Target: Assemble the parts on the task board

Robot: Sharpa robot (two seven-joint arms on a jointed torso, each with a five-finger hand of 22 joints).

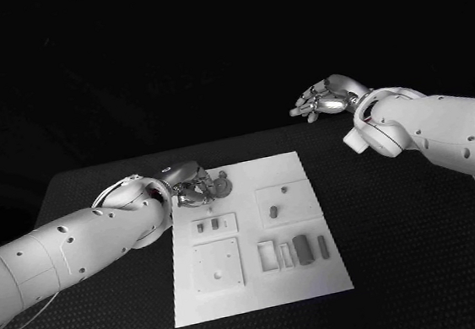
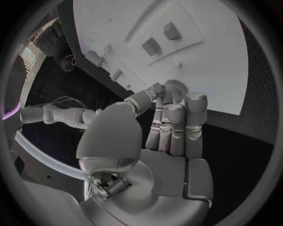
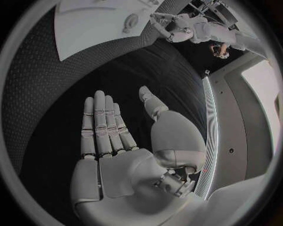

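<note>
Our left hand [image 1: 192, 186] pinches a small round part [image 2: 174, 86] at the task board [image 1: 307, 285]: light, rigid, slippery, best held by its rim. Right hand [image 1: 323, 100] hovers spread, holding nothing.

The tabletop [image 1: 419, 219] is showing a matt black, finely textured, cloth-like surface. The task board [image 1: 258, 289] is looking like smooth, matt white plastic. Both arms are wearing smooth, slightly glossy white shells, while the left hand [image 2: 168, 122] and right hand [image 3: 112, 141] are gleaming like satin silver metal.
</note>
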